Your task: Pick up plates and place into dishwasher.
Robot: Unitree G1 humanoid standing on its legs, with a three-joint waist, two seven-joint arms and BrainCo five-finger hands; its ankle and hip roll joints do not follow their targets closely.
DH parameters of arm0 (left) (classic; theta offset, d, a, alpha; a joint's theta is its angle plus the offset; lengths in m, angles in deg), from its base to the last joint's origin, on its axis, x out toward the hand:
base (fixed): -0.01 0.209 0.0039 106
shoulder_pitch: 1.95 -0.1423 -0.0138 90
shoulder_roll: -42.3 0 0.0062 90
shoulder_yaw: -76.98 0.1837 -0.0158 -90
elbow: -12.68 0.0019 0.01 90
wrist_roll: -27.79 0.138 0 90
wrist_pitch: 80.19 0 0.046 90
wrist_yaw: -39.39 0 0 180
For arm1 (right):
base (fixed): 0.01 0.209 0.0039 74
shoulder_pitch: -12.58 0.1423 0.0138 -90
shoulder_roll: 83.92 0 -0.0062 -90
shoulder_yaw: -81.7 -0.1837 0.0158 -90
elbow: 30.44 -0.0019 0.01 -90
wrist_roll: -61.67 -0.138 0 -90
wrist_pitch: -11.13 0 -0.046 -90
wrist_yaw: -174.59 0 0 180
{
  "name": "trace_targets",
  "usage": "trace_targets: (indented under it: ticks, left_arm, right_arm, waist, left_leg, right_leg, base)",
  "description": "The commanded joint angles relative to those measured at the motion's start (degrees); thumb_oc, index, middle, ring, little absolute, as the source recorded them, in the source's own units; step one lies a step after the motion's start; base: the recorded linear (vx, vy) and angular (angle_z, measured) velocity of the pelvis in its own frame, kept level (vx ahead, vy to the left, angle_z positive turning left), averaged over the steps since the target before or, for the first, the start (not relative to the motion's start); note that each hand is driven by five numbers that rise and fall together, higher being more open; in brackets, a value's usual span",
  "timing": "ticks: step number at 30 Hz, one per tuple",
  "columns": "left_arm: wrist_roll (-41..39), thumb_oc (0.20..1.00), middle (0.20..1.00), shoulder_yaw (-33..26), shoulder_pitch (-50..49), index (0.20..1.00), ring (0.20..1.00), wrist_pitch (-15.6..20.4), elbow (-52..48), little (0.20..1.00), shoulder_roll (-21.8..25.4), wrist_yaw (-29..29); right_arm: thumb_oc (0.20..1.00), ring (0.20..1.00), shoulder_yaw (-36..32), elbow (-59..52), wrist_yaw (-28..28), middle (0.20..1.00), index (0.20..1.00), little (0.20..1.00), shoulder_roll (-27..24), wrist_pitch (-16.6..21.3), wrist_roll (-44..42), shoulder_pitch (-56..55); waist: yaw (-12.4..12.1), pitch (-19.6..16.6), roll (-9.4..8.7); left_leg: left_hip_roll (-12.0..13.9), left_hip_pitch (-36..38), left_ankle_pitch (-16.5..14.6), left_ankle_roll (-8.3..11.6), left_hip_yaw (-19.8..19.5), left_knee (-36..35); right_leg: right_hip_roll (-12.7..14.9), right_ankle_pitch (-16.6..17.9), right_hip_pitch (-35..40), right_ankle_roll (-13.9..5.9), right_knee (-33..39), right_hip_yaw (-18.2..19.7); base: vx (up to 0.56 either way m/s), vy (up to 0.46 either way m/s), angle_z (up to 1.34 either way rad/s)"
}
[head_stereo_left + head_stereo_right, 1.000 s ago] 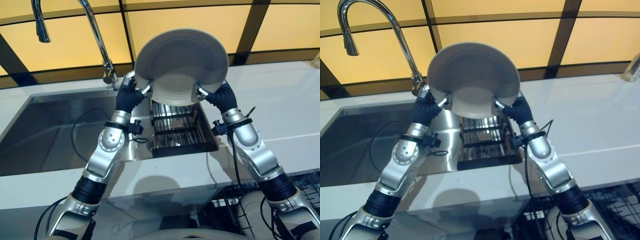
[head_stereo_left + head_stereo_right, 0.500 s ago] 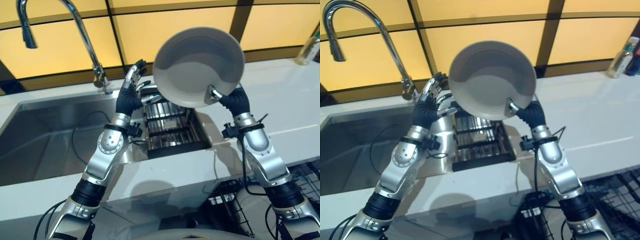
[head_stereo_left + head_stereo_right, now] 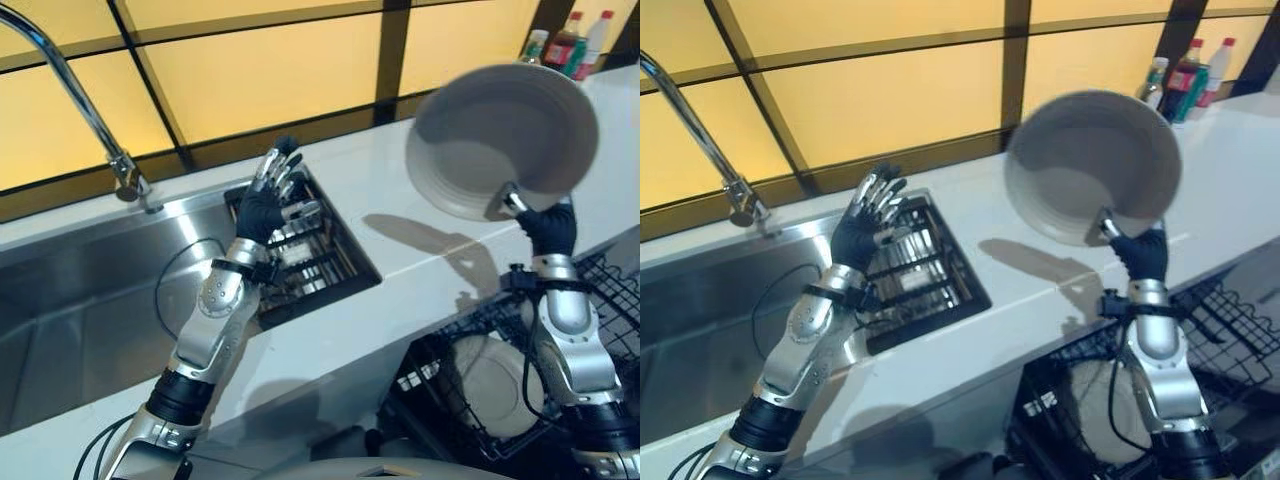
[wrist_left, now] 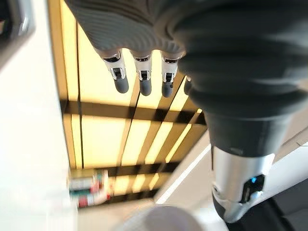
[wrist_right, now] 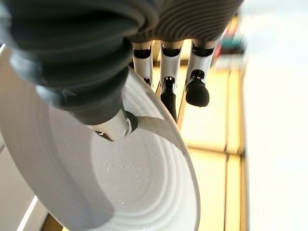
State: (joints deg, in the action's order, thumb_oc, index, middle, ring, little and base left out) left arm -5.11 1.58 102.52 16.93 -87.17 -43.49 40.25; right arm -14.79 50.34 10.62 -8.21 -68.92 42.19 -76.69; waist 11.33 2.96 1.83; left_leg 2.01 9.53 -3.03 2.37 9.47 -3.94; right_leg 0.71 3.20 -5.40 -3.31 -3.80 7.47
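I am holding the plate [image 3: 503,140] up in the air with my right hand [image 3: 547,226], thumb on the inner face and fingers [image 5: 168,98] behind the rim, pinching it at its lower edge above the white surface [image 3: 400,250]. The plate is still over the surface, with the dishwasher rack [image 3: 470,375] open nearer to me, past the front edge, where another plate [image 3: 490,385] is already sitting among the wires. My left hand [image 3: 272,200] is floating free over the drain rack [image 3: 300,255] in the sink [image 3: 90,290], fingers spread and holding nothing. I am judging this plate to be stiff, fairly heavy for a one-sided pinch, glazed and so slippery, and likely to chip or break if it is dropping onto the rack. With the grip only at the rim, the plate is wanting to swing, so I am keeping the pinch firm and planning to lower it edge-first between the wires.
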Motion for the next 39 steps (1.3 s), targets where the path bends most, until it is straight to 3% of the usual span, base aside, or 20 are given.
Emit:
trace_targets:
  ticks: [1,7,12,18,27,33,39]
  left_arm:
    - [-7.9,1.000,1.000,1.5,-1.8,1.000,1.000,4.0,-3.5,1.000,-0.1,6.8]
    - [-15.6,1.000,1.000,7.6,0.1,1.000,1.000,1.2,-4.1,1.000,-2.5,10.2]
    - [-13.8,1.000,1.000,13.9,1.3,1.000,1.000,-0.6,-5.7,1.000,-3.0,14.9]
    - [-14.9,1.000,1.000,16.3,-0.3,1.000,1.000,-3.0,-6.7,1.000,-0.7,17.5]
    - [-17.3,1.000,1.000,17.8,-1.3,1.000,1.000,-5.4,-8.1,1.000,2.2,20.6]
    - [-17.3,1.000,1.000,19.8,-3.9,1.000,1.000,-4.5,-10.0,1.000,4.4,23.9]
    - [-23.7,1.000,1.000,23.2,-3.0,1.000,1.000,-3.8,-9.6,1.000,3.8,25.6]
  right_arm:
    - [0.200,0.200,-3.6,1.0,3.2,0.200,0.200,0.200,1.3,4.4,2.5,1.4]
    - [0.200,0.200,-3.9,4.9,7.2,0.200,0.200,0.200,2.8,3.2,4.9,1.0]
    - [0.200,0.200,-3.2,9.9,9.4,0.200,0.200,0.200,2.9,3.1,8.3,2.1]
    - [0.200,0.200,-4.3,13.9,9.7,0.200,0.200,0.200,2.2,2.0,8.8,0.4]
    - [0.200,0.200,-6.7,28.2,11.9,0.200,0.200,0.200,-4.3,0.0,9.0,4.2]
    - [0.200,0.200,-7.4,38.1,12.6,0.200,0.200,0.200,-8.9,-0.6,7.6,6.7]
    - [0.200,0.200,-5.8,46.2,13.1,0.200,0.200,0.200,-11.4,-1.5,9.1,8.6]
  waist:
    - [2.6,-1.0,-2.03]
    - [5.0,0.0,-2.20]
    - [6.0,0.1,-2.02]
    - [7.1,0.8,-1.78]
    - [5.1,3.0,-1.68]
    - [4.0,3.2,-1.76]
    - [4.1,2.6,-1.94]
  left_leg:
    - [-2.0,-6.6,-2.1,-5.54,2.0,6.6]
    - [-1.9,-6.2,-3.6,-6.17,4.2,8.4]
    - [-1.9,-6.1,-4.0,-6.39,5.0,8.4]
    - [-2.0,-6.8,-5.2,-7.18,6.4,9.9]
    - [-1.5,-11.3,-6.3,-7.49,5.0,14.7]
    - [-0.9,-12.2,-7.1,-7.40,4.6,16.8]
    - [-0.5,-11.6,-7.6,-7.38,4.8,17.5]
  right_leg:
    - [1.7,-0.6,-0.5,-5.48,-3.9,2.9]
    - [1.9,0.4,-1.4,-6.10,-4.8,4.6]
    - [2.2,1.2,-2.4,-6.70,-4.9,5.1]
    - [2.7,1.8,-4.6,-7.13,-6.8,5.3]
    - [3.8,1.4,-6.7,-6.45,-8.2,3.0]
    - [4.5,1.2,-6.3,-6.32,-7.8,1.3]
    - [5.0,1.2,-5.6,-6.49,-7.6,0.4]
  base:
    - [0.01,0.010,-0.24]
    - [0.03,-0.004,-0.24]
    - [0.04,-0.051,-0.13]
    - [0.06,-0.043,-0.05]
    - [0.00,-0.047,0.08]
    - [0.03,-0.048,0.12]
    - [0.03,-0.006,0.08]
